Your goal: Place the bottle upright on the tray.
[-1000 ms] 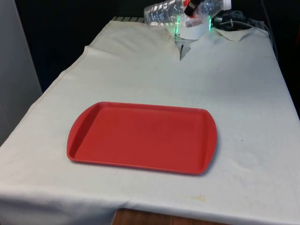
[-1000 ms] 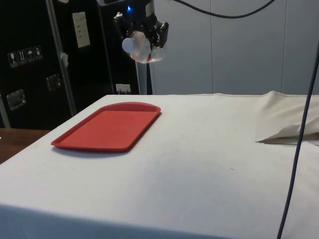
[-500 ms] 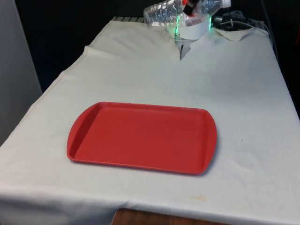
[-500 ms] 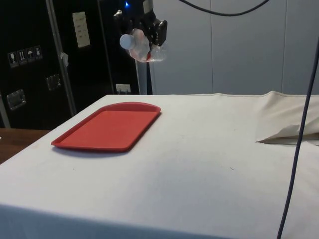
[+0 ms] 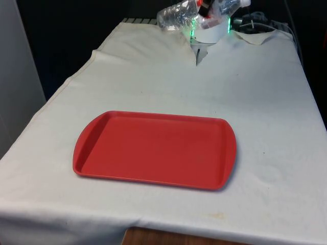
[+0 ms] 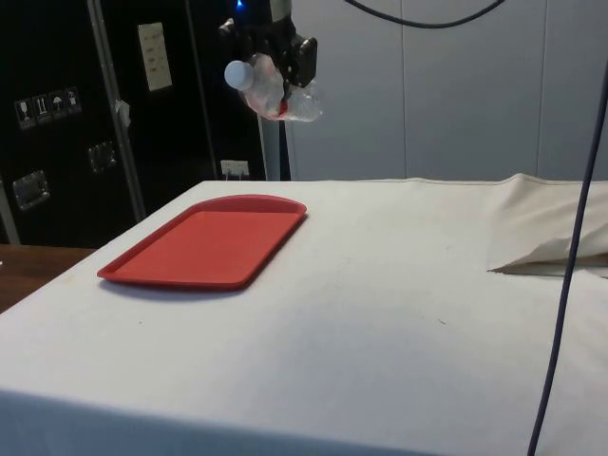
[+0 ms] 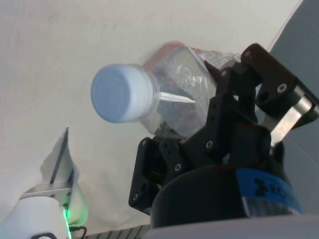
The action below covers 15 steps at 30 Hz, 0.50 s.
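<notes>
A clear plastic bottle (image 5: 177, 15) with a white cap and a red label hangs nearly on its side, high over the table's far end. My gripper (image 5: 206, 7) is shut on its middle. In the side view the bottle (image 6: 288, 98) points its cap towards the camera and slightly upward, below the gripper (image 6: 277, 59). The wrist view has the bottle (image 7: 175, 101) clamped between the black fingers (image 7: 230, 101), cap end sticking out. The red tray (image 5: 82, 148) lies flat and bare on the near part of the table, well away from the bottle; its rim (image 6: 171, 277) is seen in the side view.
The white cloth rises in a fold (image 5: 196, 53) near the robot's base, seen as a ridge (image 6: 541, 245) in the side view. A dark cable (image 6: 568, 275) hangs down in front of the side camera. More cables (image 5: 255, 22) lie at the far right corner.
The gripper has stayed at the same height with the bottle. The bottle has tilted, its cap end rising higher.
</notes>
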Available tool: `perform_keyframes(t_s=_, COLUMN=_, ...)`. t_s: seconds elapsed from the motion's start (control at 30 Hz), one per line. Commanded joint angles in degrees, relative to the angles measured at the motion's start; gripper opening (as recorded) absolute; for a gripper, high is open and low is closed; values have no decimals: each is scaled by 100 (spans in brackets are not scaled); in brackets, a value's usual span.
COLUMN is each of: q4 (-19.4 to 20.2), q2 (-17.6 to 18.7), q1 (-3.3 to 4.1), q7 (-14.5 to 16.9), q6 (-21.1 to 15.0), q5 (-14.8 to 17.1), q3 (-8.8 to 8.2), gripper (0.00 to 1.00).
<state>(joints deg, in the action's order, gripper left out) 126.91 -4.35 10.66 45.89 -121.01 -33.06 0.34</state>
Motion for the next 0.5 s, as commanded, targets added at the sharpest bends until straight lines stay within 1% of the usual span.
perform_keyframes(t_s=0.0, q4=-11, q2=6, q1=-6, q7=23, q6=-69, q5=92, q3=-23, gripper=35)
perform_keyframes(t_s=0.03, q4=0, q2=0, q1=0, q7=0, q6=-23, q5=34, q3=-11, gripper=35)
perform_keyframes(t_s=0.13, q4=-6, q2=0, q1=-11, q7=34, q6=-149, q5=235, q3=-63, gripper=35)
perform_keyframes(t_s=0.17, q4=-6, q2=0, q1=-11, q7=34, q6=-149, q5=235, q3=-63, gripper=35)
perform_keyframes(t_s=0.27, q4=0, q2=-6, q1=-11, q7=52, q6=-246, q5=384, q3=-109, gripper=35)
perform_keyframes(t_s=0.3, q4=-6, q2=0, q1=-6, q7=11, q6=-189, q5=327, q3=-97, gripper=35)
perform_keyframes(t_s=0.33, q4=0, q2=-6, q1=-11, q7=57, q6=-269, q5=424, q3=-120, gripper=35)
perform_keyframes(t_s=0.43, q4=6, q2=-6, q1=-11, q7=74, q6=-338, q5=533, q3=-155, gripper=35)
perform_keyframes(t_s=0.47, q4=6, q2=-6, q1=-11, q7=86, q6=-378, q5=613, q3=-178, gripper=35)
